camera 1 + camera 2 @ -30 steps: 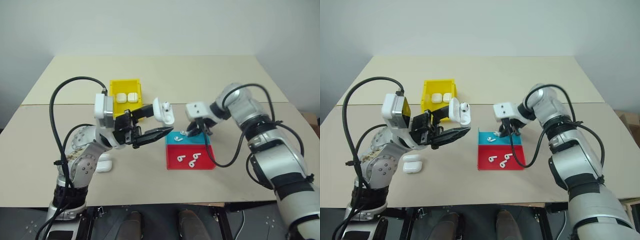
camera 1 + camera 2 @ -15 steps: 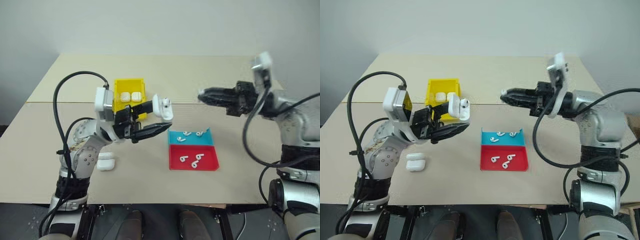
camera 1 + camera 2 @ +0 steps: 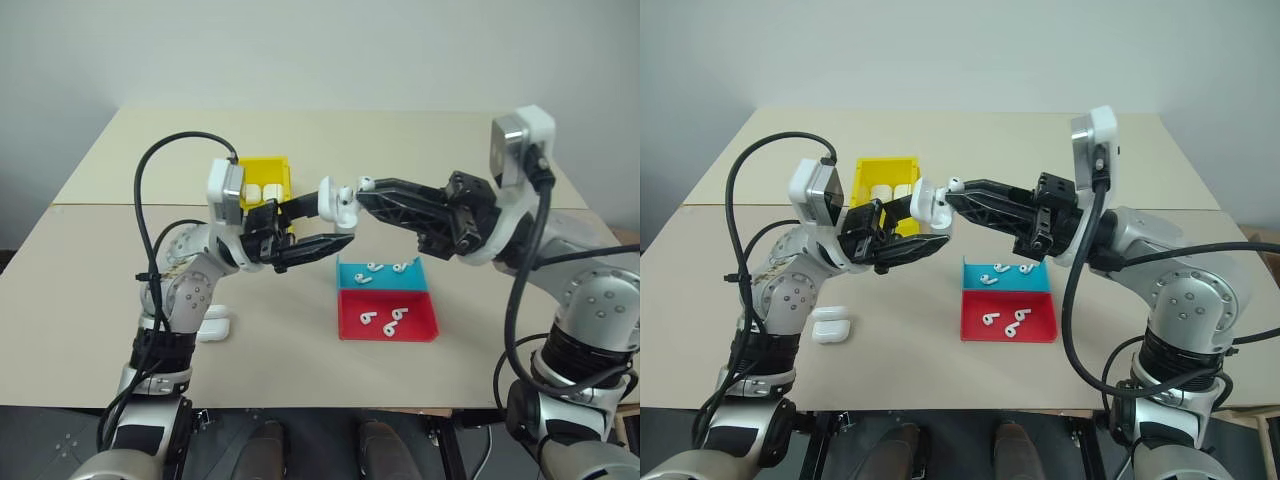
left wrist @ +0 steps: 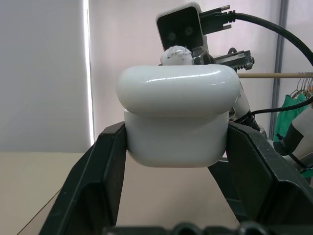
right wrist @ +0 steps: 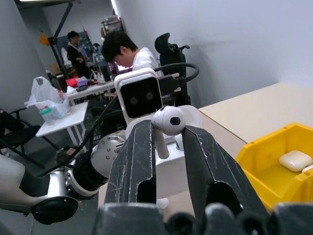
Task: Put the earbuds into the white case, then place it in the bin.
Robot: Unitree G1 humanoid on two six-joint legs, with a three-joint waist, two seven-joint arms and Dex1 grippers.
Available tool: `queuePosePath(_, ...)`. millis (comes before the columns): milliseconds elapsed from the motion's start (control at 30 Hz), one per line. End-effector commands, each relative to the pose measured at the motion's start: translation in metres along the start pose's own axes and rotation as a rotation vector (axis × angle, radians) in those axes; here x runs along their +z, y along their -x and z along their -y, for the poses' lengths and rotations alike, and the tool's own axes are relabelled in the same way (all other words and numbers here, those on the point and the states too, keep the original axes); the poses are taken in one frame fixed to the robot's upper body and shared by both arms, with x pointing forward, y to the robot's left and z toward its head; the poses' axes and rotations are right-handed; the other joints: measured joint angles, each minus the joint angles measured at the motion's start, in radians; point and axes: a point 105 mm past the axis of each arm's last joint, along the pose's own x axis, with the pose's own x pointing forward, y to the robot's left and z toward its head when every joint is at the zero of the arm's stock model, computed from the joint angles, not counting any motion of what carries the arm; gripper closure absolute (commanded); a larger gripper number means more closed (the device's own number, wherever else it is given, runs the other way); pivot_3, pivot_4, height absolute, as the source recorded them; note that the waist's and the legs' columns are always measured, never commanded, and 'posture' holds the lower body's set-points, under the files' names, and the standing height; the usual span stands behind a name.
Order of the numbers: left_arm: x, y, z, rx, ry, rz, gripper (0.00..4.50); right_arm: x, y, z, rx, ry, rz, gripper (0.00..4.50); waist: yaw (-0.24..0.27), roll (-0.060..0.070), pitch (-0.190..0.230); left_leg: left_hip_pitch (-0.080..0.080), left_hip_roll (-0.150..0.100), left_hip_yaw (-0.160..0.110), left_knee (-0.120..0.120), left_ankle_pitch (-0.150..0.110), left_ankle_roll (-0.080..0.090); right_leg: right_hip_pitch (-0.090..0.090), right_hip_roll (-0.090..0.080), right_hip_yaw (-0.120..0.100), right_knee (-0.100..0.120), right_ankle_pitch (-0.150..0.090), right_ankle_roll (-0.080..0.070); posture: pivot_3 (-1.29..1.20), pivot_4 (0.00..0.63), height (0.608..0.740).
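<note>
My left gripper (image 3: 335, 222) is shut on the white case (image 3: 336, 200) and holds it in the air over the table, lid flipped open. In the left wrist view the case (image 4: 178, 117) sits between both fingers (image 4: 105, 169). My right gripper (image 3: 366, 193) reaches in from the right, shut on one earbud (image 3: 366, 184). That earbud (image 5: 167, 121) hangs just above the case's open top, pinched between the fingers (image 5: 139, 156). The yellow bin (image 3: 262, 160) stands behind the left gripper with two white cases inside. More earbuds (image 3: 376, 268) lie in the tray.
A shallow blue-and-red tray (image 3: 422, 322) lies on the table below the grippers, right of centre. Another white case (image 3: 212, 325) lies on the table at the left, near my left arm. People sit at desks far behind in the right wrist view.
My right gripper rose from the tray with an earbud, turned and swung left to the case's open top. The left gripper with the case has hardly moved. The camera shifted.
</note>
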Motion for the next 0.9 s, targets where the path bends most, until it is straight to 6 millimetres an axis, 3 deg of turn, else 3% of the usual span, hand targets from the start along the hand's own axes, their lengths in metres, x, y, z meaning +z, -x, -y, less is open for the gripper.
queuePosePath(33, 0.006, -0.005, 0.000, -0.032, -0.025, 0.006, 1.73, -0.001, -0.004, -0.009, 0.017, 0.037, -0.001, 3.88, 0.000, 0.000, 0.000, 0.000, 0.000, 0.000, 0.000, 0.000, 0.000, 0.000, 0.000, 0.000, 0.000, 0.000, 0.000, 0.00, 0.150, 0.740)
queuePosePath(367, 0.005, -0.004, -0.002, -0.029, -0.033, 0.005, 1.73, -0.017, -0.002, -0.010, 0.012, 0.065, -0.087, 3.88, 0.001, 0.000, 0.000, -0.001, 0.000, 0.000, 0.000, 0.000, 0.000, -0.001, 0.000, 0.000, 0.000, 0.000, 0.000, 0.00, 0.150, 0.740)
queuePosePath(667, 0.005, -0.003, -0.002, -0.020, -0.042, 0.005, 1.73, -0.022, 0.000, -0.012, 0.046, 0.139, -0.147, 0.91, 0.001, 0.000, 0.000, -0.001, 0.000, 0.000, 0.000, 0.000, 0.000, -0.001, 0.000, 0.000, 0.000, 0.000, 0.000, 0.00, 0.150, 0.740)
queuePosePath(900, 0.004, -0.001, -0.003, -0.017, -0.041, 0.002, 1.73, -0.008, 0.011, -0.015, 0.061, 0.166, -0.129, 0.91, 0.003, 0.000, 0.000, -0.002, 0.000, 0.000, 0.000, 0.000, 0.000, -0.001, 0.000, 0.000, -0.001, 0.000, 0.000, 0.00, 0.150, 0.740)
